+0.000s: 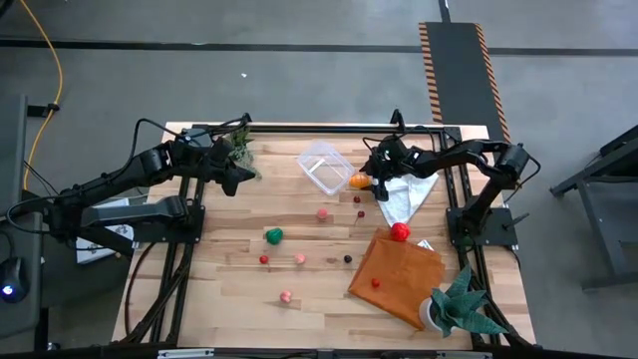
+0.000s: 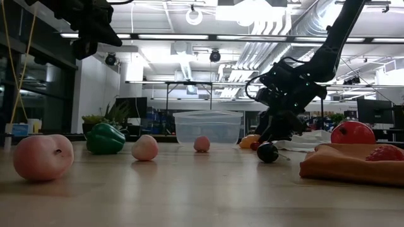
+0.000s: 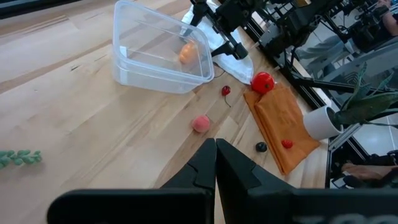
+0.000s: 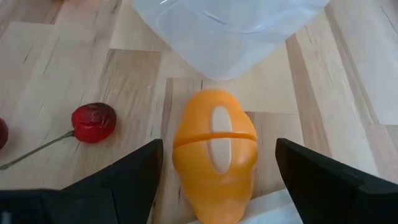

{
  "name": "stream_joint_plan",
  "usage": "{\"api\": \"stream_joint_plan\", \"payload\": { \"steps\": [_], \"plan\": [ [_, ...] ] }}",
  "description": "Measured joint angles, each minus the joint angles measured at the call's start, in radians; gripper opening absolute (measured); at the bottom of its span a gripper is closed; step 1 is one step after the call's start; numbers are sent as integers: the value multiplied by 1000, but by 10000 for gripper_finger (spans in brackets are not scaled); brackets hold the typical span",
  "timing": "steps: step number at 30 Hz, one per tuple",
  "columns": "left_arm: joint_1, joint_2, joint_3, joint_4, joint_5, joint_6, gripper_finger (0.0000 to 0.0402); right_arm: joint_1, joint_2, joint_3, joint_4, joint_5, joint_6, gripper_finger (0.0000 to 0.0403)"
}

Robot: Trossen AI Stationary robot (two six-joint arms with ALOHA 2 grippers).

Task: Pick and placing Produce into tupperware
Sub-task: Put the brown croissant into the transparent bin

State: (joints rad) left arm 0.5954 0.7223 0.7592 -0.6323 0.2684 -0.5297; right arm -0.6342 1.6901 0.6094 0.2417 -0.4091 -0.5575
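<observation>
Hovering low beside the tupperware [image 1: 325, 167], our right gripper [image 4: 217, 165] has its jaws spread wide on either side of an orange produce piece [image 4: 214, 154] lying on the surface [image 1: 239, 289], not yet clamped. Our left gripper [image 3: 216, 163] waits raised, jaws pressed together and empty.

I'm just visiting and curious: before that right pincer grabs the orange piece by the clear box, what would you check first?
1. Right pincer open: ok.
2. Smooth orange toy fruit centred between its fingers: ok.
3. Fruit lying on the wooden table, outside the clear plastic rectangular container: ok.
4. Small dark red cherry outside the fingers: ok.
5. Left pincer shut, away from the container: ok.
6. Fingers low enough to grip: ok.
</observation>
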Motion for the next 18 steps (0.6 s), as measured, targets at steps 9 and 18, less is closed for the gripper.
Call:
{"api": "stream_joint_plan", "payload": {
  "steps": [9,18],
  "plan": [
    [0,0,0,0,0,0,1,0,0,0,-17,-13,0,302],
    [0,0,0,0,0,0,1,0,1,0,-12,-25,0,302]
  ]
}}
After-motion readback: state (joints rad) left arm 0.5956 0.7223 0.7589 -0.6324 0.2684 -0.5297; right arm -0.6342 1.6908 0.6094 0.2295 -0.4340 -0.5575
